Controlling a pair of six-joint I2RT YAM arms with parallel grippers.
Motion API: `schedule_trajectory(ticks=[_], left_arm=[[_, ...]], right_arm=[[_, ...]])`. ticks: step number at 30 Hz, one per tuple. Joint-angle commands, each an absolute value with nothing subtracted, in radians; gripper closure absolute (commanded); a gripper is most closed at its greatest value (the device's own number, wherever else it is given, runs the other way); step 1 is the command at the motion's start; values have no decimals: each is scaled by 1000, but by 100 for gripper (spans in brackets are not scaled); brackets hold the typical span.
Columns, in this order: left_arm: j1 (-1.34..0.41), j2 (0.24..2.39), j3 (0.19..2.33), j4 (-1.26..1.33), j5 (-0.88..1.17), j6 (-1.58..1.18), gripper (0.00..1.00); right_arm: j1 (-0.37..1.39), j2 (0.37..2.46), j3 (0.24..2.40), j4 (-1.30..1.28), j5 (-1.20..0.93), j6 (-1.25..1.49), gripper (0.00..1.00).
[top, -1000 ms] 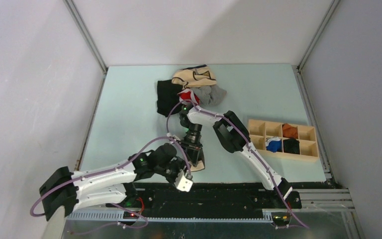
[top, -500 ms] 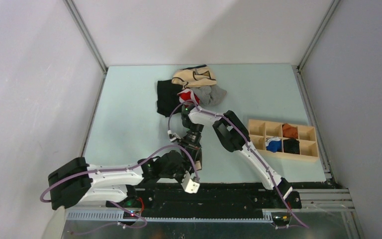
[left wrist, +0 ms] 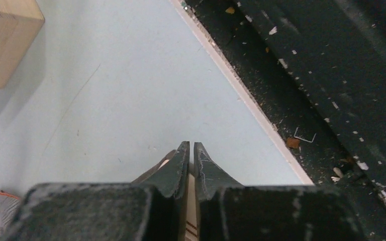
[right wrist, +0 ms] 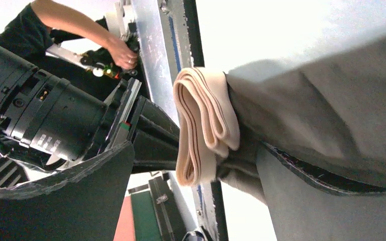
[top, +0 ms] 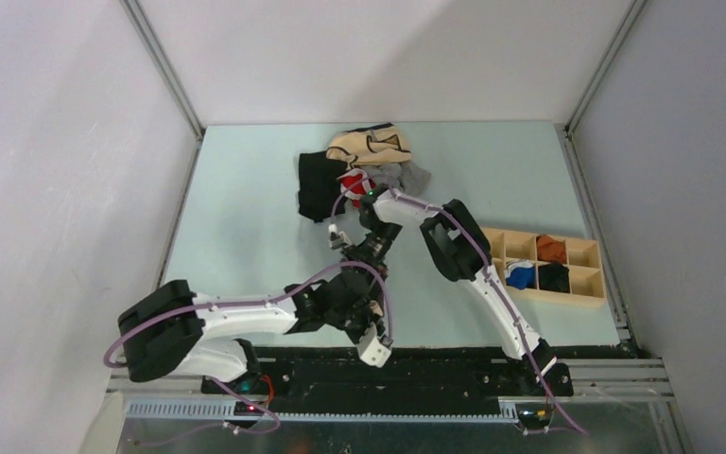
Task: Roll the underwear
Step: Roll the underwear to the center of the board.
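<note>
White walls close in a pale blue-green tabletop (top: 246, 227) with a heap of clothes at its far edge: a beige garment with dark trim (top: 371, 145) on top, a black garment (top: 316, 186) to its left, and a grey piece (top: 408, 178) and a red piece (top: 351, 182) beside them. On the right side sits a wooden tray (top: 541, 296) divided into compartments; three of them hold rolled items, one orange-brown, one blue, one black. Both arms meet near the middle of the near edge, and from above they hide the underwear (right wrist: 331, 95) between them. The right wrist view shows it close up: olive-grey fabric with its cream waistband (right wrist: 203, 125) folded in layers. The left tool (left wrist: 191, 145) is pinched on that folded band, its fingers almost together with a cream strip showing between them, low over the tabletop and near the black strip (left wrist: 331, 75) along its edge. The right tool (right wrist: 196, 165) has its fingers spread wide, one on each side of the underwear, with the fabric lying against the finger at the right of that view.
</note>
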State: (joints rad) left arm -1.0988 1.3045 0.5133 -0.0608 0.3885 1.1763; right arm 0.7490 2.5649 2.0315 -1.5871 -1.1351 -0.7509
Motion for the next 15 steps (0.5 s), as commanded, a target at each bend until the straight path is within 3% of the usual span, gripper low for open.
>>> schedule_trajectory(ticks=[1,4,8,10,15], left_arm=[[-999,1390,555,-270,436,1179,91],[-972,1387,564,-249,453,1194,88],[-940,1305,596,-222,459,1125,63],[-918,1233,604,-206,491,1095,55],[-865,1069,666,-271,537,1016,45]], right_arm=[[651,2420,2003,-1601,-994,-800,0],[583,2351,1986,-1601,-973,-775,1],[501,2273,1909,-1605,-1007,-787,1],[471,2224,1884,-1605,-1030,-796,1],[415,1978,1788,-1536,-1009,-816,0]])
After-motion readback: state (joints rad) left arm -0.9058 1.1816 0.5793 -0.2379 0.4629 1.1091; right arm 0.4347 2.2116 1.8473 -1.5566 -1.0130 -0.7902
